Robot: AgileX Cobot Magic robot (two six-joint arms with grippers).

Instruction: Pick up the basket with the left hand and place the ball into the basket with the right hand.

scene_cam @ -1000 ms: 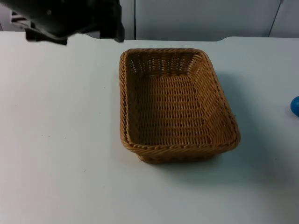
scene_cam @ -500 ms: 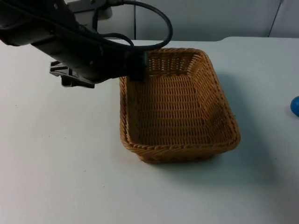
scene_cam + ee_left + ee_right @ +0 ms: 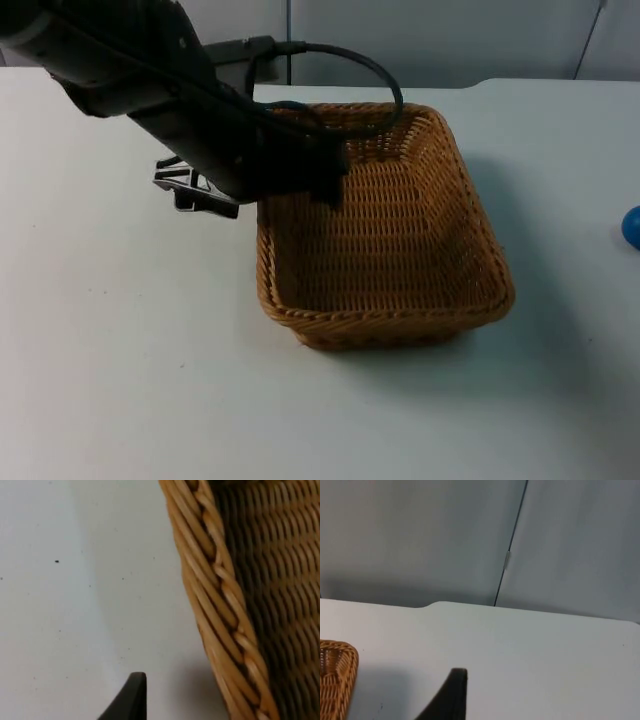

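The left gripper (image 3: pixel 300 180) is hanging over the left rim of the basket (image 3: pixel 400 230), near its far corner, and its fingers are standing wide open and are not gripping anything. The basket is sitting in the middle of the white table (image 3: pixel 120 350), and the blue ball (image 3: pixel 632 227) is lying on the table well apart to its right. The right gripper (image 3: pixel 451 695) is waiting above the table, with a corner of the basket and the grey wall (image 3: pixel 420 540) in front of it.

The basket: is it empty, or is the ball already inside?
Empty: the basket shows bare weave inside; the blue ball lies on the table.
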